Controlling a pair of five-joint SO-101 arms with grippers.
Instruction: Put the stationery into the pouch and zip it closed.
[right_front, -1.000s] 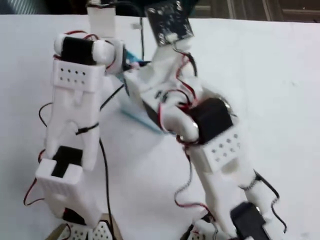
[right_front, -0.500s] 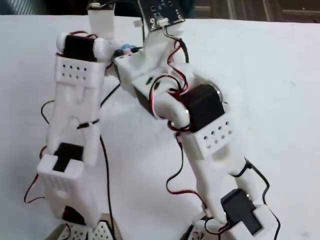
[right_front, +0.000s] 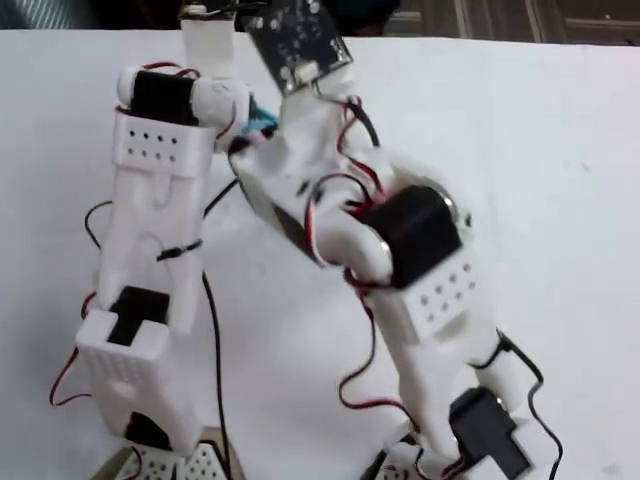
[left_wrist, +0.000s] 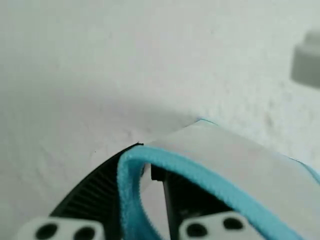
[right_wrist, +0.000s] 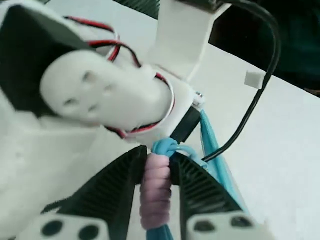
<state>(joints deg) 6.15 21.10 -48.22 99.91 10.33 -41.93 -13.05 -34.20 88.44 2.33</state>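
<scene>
Right up close, the right pincer (right_wrist: 159, 165) has its black ribbed jaws clamped on a pink twisted cord zip pull (right_wrist: 156, 192), so it is closed and gripping. The cord's long axis runs straight out along the jaws, and it ends in a small light-blue knot (right_wrist: 165, 146) just past the fingertips. That is the relation that matters: the pull is already in hand, and the pouch lies off to the right of this pincer's fingertips, not directly ahead.

Just to the right of the knot comes the bright blue trim (right_wrist: 215, 160) of the pale grey fabric pouch with blue piping (left_wrist: 240, 165). It slants away beneath the left arm's white wrist (right_wrist: 110, 95).

Over to the left pincer (left_wrist: 145, 165): its black jaws are closed on the pouch's piped rim (left_wrist: 200, 175), pinning that end just above the white table (left_wrist: 125, 60).

From overhead, both arms crowd the far middle of the table, and a sliver of blue pouch (right_front: 263, 121) peeks out between them. Both arms are on it, the left as anchor. My read is that the zipping is under way, and the next pull must follow the line of the trim.
</scene>
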